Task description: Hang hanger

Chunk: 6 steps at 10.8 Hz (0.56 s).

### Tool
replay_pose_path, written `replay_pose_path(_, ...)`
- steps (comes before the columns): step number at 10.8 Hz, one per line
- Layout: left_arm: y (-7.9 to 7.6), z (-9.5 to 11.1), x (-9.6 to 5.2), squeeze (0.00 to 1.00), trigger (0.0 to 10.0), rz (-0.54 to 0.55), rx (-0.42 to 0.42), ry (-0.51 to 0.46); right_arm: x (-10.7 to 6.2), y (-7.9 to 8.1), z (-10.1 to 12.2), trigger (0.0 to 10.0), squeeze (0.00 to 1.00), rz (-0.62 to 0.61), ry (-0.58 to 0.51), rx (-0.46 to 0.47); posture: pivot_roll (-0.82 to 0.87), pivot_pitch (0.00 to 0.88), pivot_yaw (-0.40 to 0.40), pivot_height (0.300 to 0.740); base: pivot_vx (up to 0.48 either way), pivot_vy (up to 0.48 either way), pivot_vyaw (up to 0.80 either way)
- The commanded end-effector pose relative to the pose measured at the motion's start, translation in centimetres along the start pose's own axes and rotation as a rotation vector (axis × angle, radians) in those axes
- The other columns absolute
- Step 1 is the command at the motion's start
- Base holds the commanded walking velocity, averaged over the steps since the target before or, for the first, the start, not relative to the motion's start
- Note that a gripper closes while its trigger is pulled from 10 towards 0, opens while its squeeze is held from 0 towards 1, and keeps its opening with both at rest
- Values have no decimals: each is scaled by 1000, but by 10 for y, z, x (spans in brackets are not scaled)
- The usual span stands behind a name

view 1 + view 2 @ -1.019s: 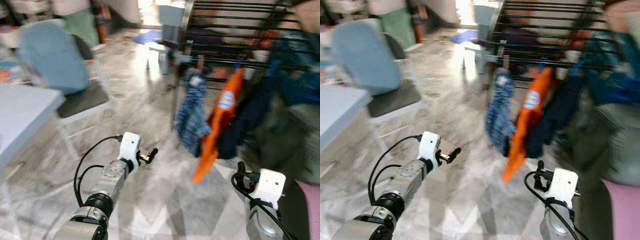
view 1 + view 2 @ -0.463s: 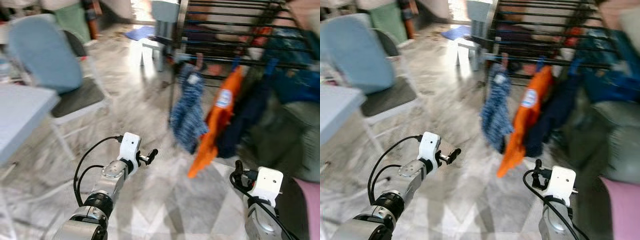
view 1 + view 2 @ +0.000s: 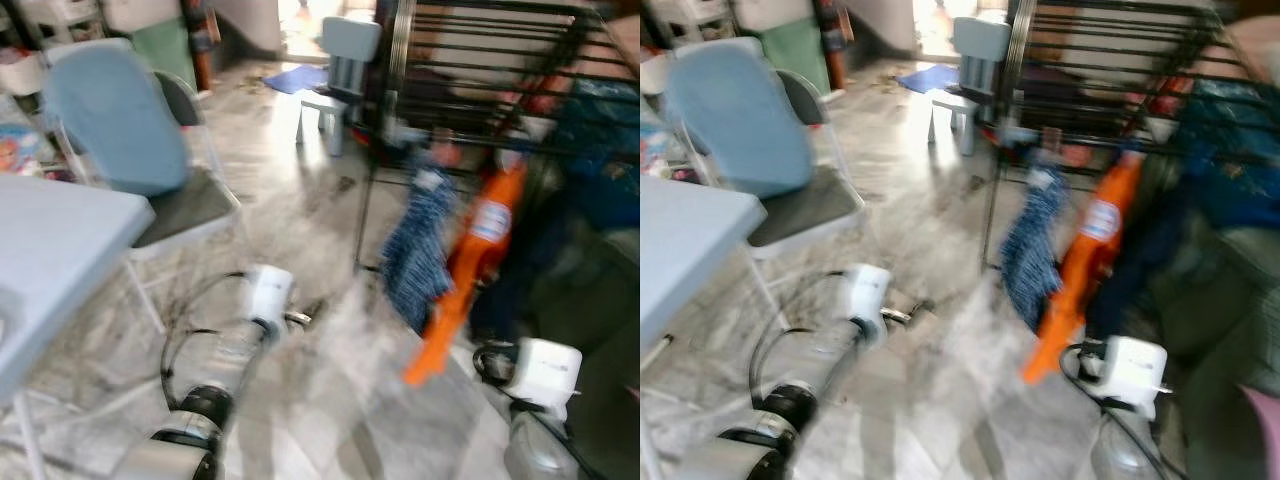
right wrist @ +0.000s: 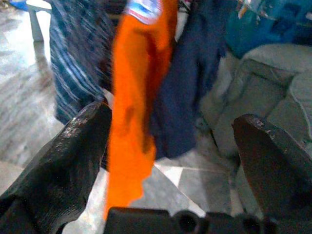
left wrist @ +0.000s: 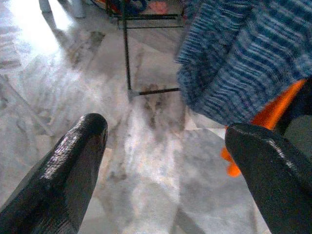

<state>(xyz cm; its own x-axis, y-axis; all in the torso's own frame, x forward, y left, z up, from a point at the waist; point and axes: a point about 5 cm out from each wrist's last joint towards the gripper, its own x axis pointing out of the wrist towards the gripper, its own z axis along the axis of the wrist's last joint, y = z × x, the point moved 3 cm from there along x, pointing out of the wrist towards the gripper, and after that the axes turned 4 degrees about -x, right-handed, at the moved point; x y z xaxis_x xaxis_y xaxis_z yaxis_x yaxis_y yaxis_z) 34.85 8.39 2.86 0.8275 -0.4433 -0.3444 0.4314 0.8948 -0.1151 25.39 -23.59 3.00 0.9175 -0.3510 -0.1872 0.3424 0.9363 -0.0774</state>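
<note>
Orange limp cloth [image 4: 139, 92] | striped blue knit [image 5: 246, 53] | black bar rack [image 3: 1110, 60]

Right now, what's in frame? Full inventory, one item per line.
Drying rack: one, black metal bars, ahead on the robot's right.
Blue striped garment: one, hanging from the rack's front bar.
Orange garment: one, hanging just right of the striped one.
Dark navy garment: one, hanging right of the orange one.
Folding chair: one, light blue back, dark seat, ahead on the left.
Table: one, pale grey, near left edge.
Child's chair: one, pale blue, far, left of the rack.
Sofa: one, grey-green, right of the rack.
Floor: grey marble tiles.
Left gripper: open, empty, facing the striped garment.
Right gripper: open, empty, facing the orange garment.
</note>
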Motion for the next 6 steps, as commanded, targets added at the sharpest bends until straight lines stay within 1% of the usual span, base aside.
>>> replay_pose_path(1, 15, 0, -5, 0, 10000, 35, 16, 6, -1, 8, -2, 10000, 0, 18, 15, 15, -4, 0, -5, 740, 274, 394, -706)
replay_pose_path(2, 14, 0, -5, 0, 10000, 24, 19, 7, 0, 7, -2, 10000, 0, 15, 17, 16, -10, 0, -7, 740, 281, 390, -756)
replay_pose_path(3, 8, 3, -3, 0, 10000, -8, 56, -4, 0, 6, -2, 10000, 0, 15, 16, 15, -16, 0, -9, 740, 0, 379, -400)
replay_pose_path(4, -3, 13, 0, 0, 10000, -64, -25, -75, 1, 5, -2, 10000, 0, 15, 16, 14, -11, 0, -14, 740, 0, 0, 0)
replay_pose_path(5, -7, 24, 3, 0, 10000, -60, -2, -126, 3, 4, -2, 10000, 0, 15, 23, 4, -8, 0, -18, 740, 0, 0, 0)
replay_pose_path(6, -2, 24, 3, 0, 10000, -23, -39, -130, 3, 4, 2, 10000, 0, 10, 12, -37, -2, 0, -27, 740, 0, 0, 0)
